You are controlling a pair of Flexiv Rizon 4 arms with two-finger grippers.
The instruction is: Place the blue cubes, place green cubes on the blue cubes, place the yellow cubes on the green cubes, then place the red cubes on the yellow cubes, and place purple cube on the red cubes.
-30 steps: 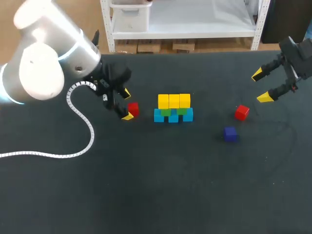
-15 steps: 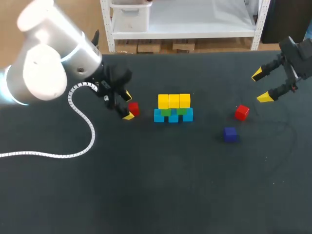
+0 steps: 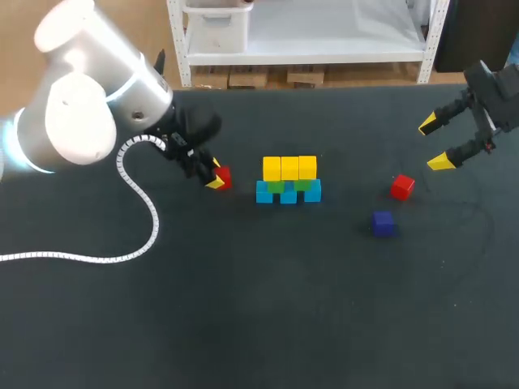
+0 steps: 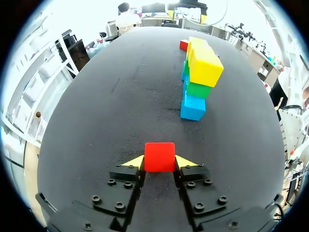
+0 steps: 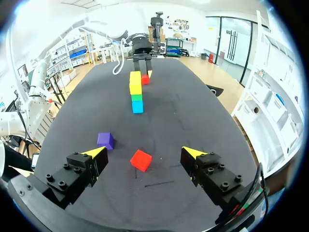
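- Pinching a red cube [image 4: 160, 155] between its yellow tips, one tip on each side face, the left gripper [image 4: 160, 162] sits just left of the stack [image 3: 289, 182].
- That cube's front face is square to the fingers; whether it touches the table [image 3: 259, 308] cannot be told.
- Stack: a row of blue cubes [image 3: 289, 194], green cubes [image 3: 289, 185] on them, three yellow cubes [image 3: 289, 168] on top.
- The row's long axis runs side to side in the head view, roughly in line with the held cube. From the left wrist it leads away ahead of the fingers.
- The right gripper [image 3: 435, 143] is spread wide with nothing in it, near the table's far right.
- A second red cube [image 3: 401, 187], turned cornerwise, and a purple cube [image 3: 383, 222] lie apart between stack and right gripper.
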